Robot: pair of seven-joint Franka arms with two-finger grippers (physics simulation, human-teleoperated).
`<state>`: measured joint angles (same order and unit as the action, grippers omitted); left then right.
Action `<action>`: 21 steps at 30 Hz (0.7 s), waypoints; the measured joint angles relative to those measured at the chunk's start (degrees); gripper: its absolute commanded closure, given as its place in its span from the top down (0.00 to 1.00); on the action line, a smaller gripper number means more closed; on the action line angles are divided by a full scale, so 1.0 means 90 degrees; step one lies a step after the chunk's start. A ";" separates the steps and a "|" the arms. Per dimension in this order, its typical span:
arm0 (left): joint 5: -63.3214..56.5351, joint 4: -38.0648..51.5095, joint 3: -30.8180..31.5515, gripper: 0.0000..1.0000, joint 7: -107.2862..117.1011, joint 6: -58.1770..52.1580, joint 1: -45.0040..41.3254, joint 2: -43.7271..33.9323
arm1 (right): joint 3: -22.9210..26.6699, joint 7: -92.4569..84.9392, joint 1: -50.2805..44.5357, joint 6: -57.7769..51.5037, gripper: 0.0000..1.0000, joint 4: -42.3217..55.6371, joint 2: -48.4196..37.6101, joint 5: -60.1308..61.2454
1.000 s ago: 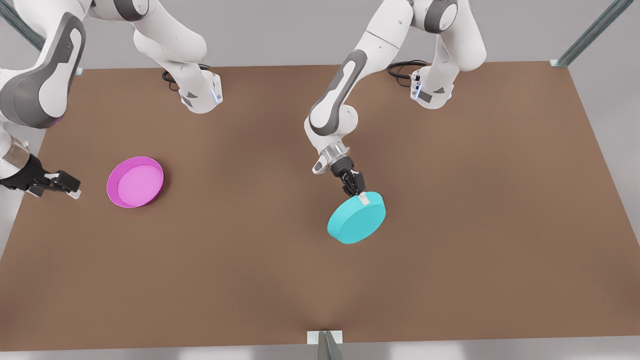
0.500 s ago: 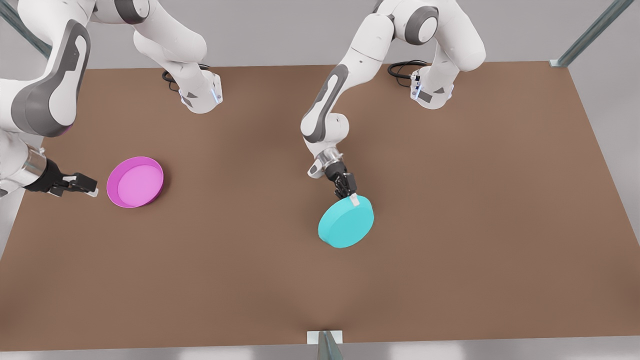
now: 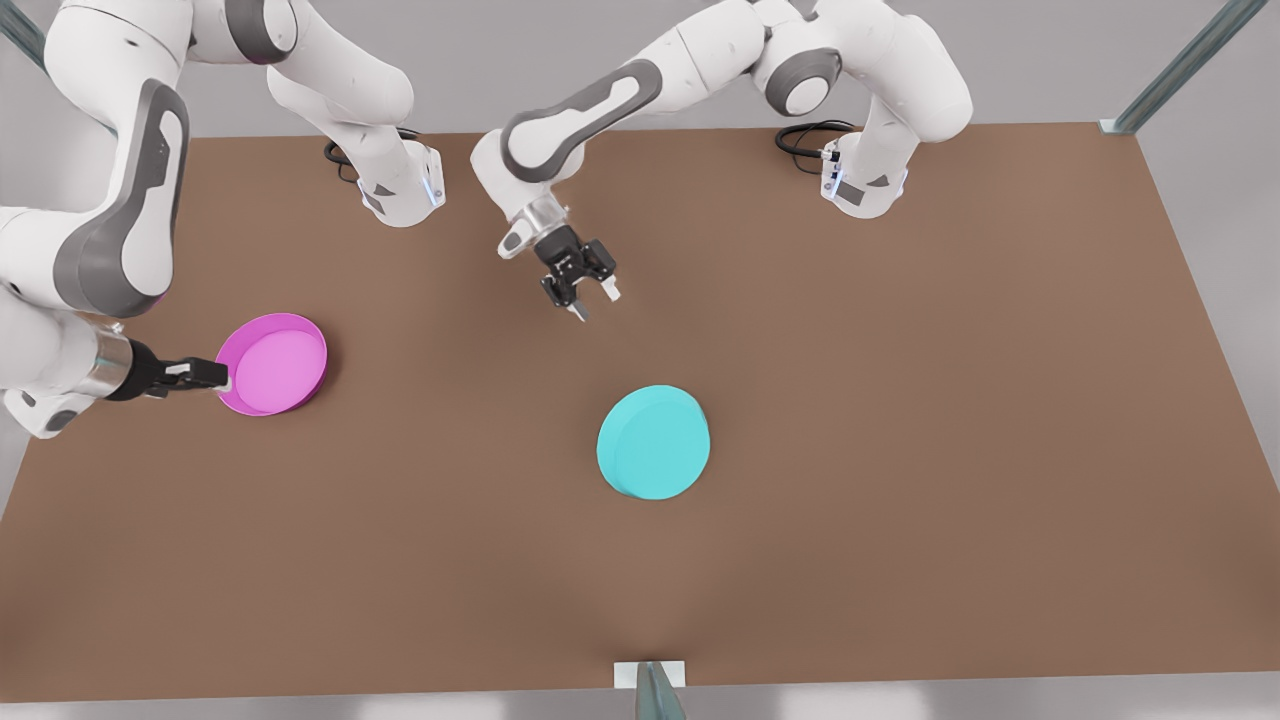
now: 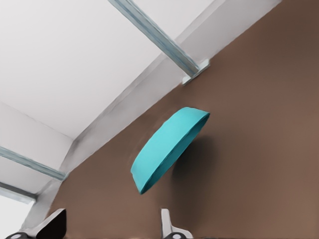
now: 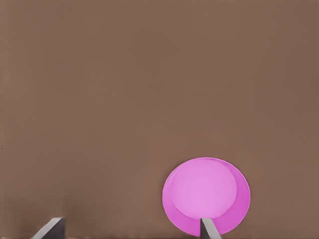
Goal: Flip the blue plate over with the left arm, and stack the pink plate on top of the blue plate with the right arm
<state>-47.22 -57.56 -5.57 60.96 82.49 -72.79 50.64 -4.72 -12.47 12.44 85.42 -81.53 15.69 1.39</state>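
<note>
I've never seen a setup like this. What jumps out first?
Two bright dishes on the brown table: the blue plate is tilted up on its edge near the middle, and the pink plate sits rim-up at the front view's left. The open left gripper hangs above the table; the open right gripper reaches the pink plate's rim.

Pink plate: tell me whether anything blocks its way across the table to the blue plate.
Nothing visible does. The pink plate sits at the front view's left with the right gripper at its rim; bare table separates it from the blue plate, and the open left gripper hangs off that line.
</note>
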 measured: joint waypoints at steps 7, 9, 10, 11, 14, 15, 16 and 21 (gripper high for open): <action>0.4659 0.0057 -0.0033 1.00 -0.4943 -0.0945 0.4672 -0.2010 | 0.0521 -0.2425 0.1564 0.2572 1.00 -0.3481 -0.0794 0.1079; 0.5088 0.0044 -0.0674 1.00 -0.6157 -0.1306 0.5092 -0.2500 | 0.1133 -0.3528 0.1406 0.2910 1.00 -0.3607 -0.0398 0.1261; 0.5225 -0.0186 -0.0306 1.00 -0.6254 -0.1352 0.5832 -0.2933 | 0.1395 -0.3943 0.1471 0.3020 1.00 -0.3608 -0.0182 0.1377; 0.5203 -0.0707 0.0499 1.00 -0.6333 -0.1297 0.6505 -0.3496 | 0.1591 -0.4338 0.1479 0.3028 1.00 -0.3608 0.0061 0.1580; 0.4652 -0.0934 0.1469 1.00 -0.6433 -0.1294 0.7314 -0.3916 | 0.1637 -0.5343 0.1729 0.3590 1.00 -0.3530 0.0828 0.2039; 0.4494 -0.0866 0.1441 1.00 -0.6459 -0.1294 0.7311 -0.3847 | 0.1704 -0.5491 0.1737 0.3801 1.00 -0.3468 0.1073 0.2132; 0.4377 -0.0861 0.1439 1.00 -0.6461 -0.1285 0.7320 -0.3815 | 0.1863 -0.5852 0.1747 0.3794 1.00 -0.3313 0.1391 0.2416; 0.4107 -0.0860 0.1362 1.00 -0.6444 -0.1196 0.7311 -0.3731 | 0.2096 -0.6385 0.1723 0.3311 1.00 -0.2825 0.1898 0.2824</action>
<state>-10.25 -65.30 6.69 2.97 71.72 -6.99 17.06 14.15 -69.94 27.95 115.22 -106.95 32.77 26.81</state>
